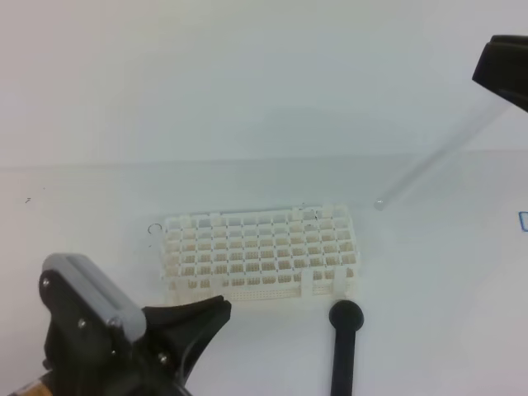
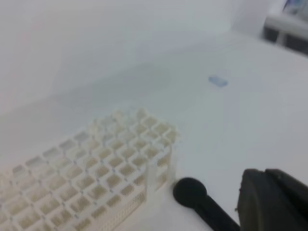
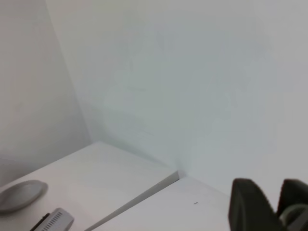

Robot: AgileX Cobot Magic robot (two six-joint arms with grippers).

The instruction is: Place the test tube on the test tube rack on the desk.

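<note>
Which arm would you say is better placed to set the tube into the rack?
Right: its gripper holds the tube slanting above the rack. The left gripper is shut and empty.

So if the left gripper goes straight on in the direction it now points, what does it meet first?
Most likely the test tube rack. In the high view the shut left gripper aims right and slightly away, at the rack's near long side, just short of it. The black rod lies further right. Depth is unclear, so it might pass above.
</note>
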